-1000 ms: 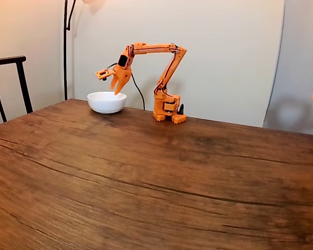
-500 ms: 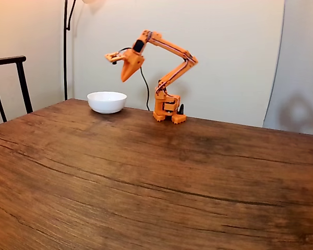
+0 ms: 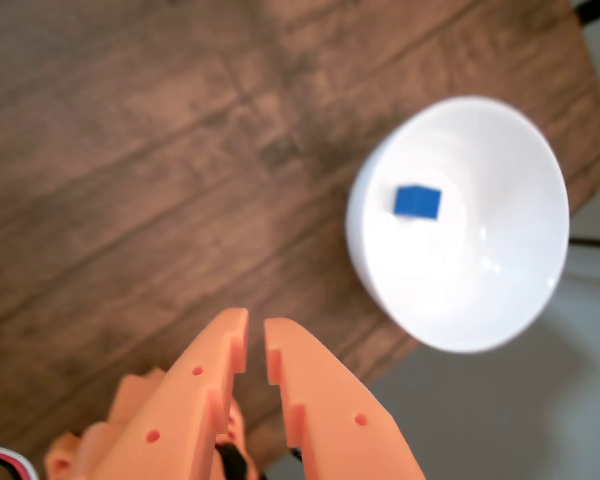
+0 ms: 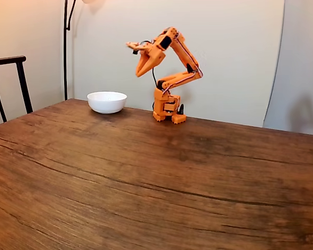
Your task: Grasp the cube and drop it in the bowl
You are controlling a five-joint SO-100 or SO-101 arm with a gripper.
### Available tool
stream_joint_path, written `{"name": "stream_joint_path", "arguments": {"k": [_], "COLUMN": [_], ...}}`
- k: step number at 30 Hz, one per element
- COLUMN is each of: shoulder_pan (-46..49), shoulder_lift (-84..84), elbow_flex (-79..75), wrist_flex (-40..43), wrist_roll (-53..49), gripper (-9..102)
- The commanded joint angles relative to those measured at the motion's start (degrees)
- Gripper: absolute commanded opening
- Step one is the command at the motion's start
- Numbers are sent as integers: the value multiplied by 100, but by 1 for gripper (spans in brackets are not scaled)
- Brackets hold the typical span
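One blue cube [image 3: 417, 202] lay in white bowl [image 3: 458, 222], at 2 o'clock from nearly closed, empty claw [image 3: 256, 338]; risk: arm clipping bowl's rim.

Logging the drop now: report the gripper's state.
Gripper: jaws nearly shut, holding nothing; the cube lies in the bowl.

Dark wood-grain table [image 4: 156, 177]: white bowl [image 4: 107, 101] at far left, orange arm base [image 4: 167, 109] beside it.
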Motion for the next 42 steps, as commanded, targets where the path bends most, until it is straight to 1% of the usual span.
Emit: {"name": "stream_joint_path", "arguments": {"k": [1,9,12,17,26,30,35,40,42], "shoulder_pan": [-563,-2215,-2707,-3322,-3683,-3691,-3621,-3691,-3727], "shoulder_lift": [185,264,264,272,281,378,1318,2426,2531], "elbow_flex": [-167,-167,-167,-158,360,492,615,1468,1784], "wrist_flex": [44,-18,-35,-369,-387,-633,-606,-615,-650], "wrist_roll": [-431,-1046,-1169,-1125,-1099,-853,-703,-800,-888], "gripper": [-1,-1,-1,-1,-1,-1,-1,-1,-1]}}
